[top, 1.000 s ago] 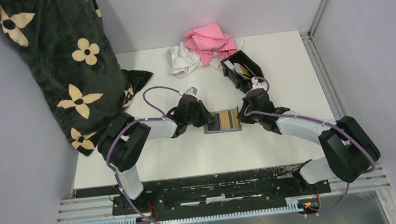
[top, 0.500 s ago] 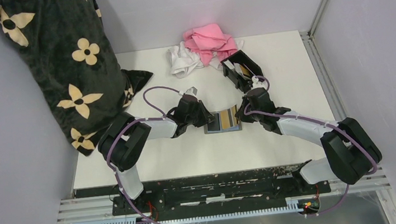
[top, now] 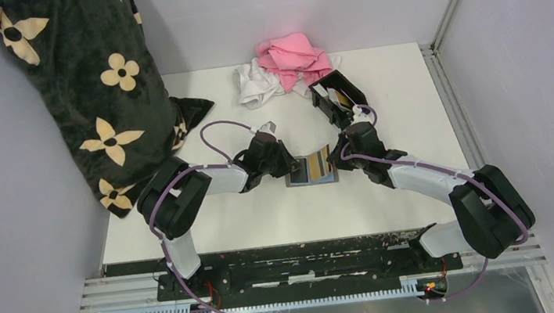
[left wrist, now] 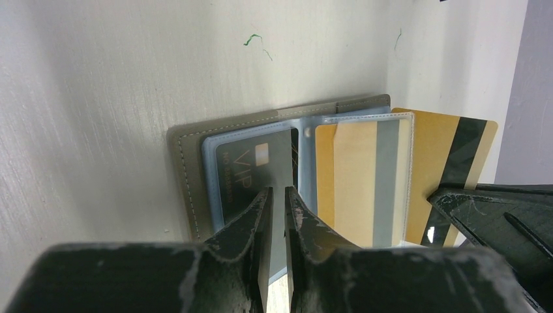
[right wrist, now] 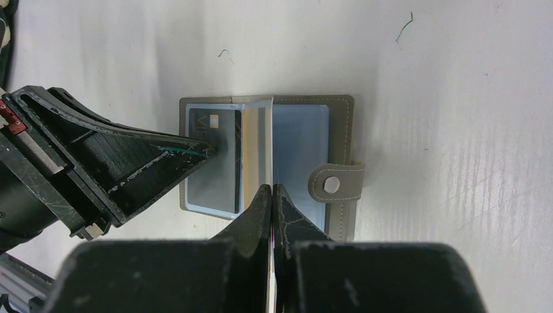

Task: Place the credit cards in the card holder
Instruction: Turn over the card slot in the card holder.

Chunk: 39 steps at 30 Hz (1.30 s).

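Right hand pinches gold card at wallet

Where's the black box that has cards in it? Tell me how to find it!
Find the pink cloth at the far edge of the white table. Just in front of it, to the right, sits the box. It is a black open-topped box, not flat and grey like the open wallet in the middle of the table.
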Available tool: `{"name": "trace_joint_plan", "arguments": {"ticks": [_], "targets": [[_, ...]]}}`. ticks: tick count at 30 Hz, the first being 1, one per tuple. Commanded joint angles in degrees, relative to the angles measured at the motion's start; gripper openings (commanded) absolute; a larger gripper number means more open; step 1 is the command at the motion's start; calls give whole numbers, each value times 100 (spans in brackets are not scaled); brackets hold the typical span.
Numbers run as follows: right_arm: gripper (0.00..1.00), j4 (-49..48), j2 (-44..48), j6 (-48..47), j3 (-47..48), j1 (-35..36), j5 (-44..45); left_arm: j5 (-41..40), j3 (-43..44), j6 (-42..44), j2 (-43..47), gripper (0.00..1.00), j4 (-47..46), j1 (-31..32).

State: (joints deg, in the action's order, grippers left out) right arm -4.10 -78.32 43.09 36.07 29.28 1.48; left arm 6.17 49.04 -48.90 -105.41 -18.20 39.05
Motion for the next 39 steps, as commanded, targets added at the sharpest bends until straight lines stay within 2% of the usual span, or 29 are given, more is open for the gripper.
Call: {"name": "trace_joint_plan", "arguments": {"ticks": [1,28,39], "targets": [[1,-295,64,70,135,88,-24,-152,-87,390,-275,20,645,28],[1,-253,-409,105,627,705,257,-180,-185,391,-105,19,674,41],[1,-451,-761,142,642,806,284,-712,-401,443,468,23,1168,42]]}}
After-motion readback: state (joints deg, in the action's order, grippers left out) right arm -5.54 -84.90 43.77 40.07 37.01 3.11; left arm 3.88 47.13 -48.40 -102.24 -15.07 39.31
